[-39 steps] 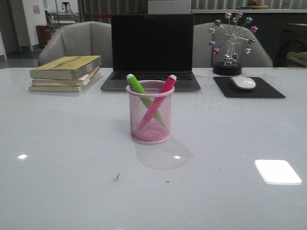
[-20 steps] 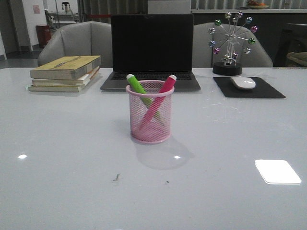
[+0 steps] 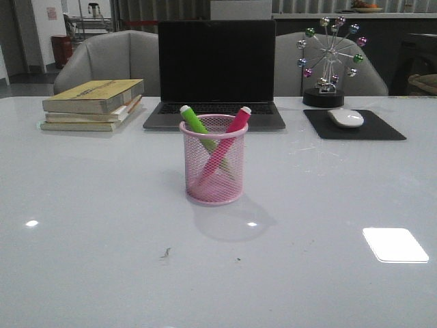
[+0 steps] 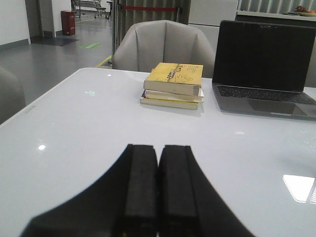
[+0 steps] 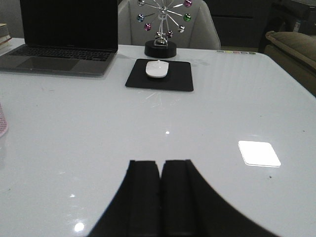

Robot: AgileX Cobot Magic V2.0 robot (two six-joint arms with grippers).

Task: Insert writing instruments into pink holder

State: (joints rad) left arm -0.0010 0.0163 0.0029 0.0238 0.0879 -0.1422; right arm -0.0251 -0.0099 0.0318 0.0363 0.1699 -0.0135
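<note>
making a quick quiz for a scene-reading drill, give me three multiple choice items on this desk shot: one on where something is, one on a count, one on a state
1. Where is the white mouse?
A. on the black mouse pad
B. on the books
C. inside the holder

2. How many pens stand in the pink holder?
A. one
B. two
C. three

3. How is the left end effector?
A. wide open
B. shut on a pen
C. shut, holding nothing

Answers:
1. A, the mouse lies on the pad right of the laptop.
2. B, a green pen and a pink pen cross inside it.
3. C, its fingers meet with nothing between them.
</note>
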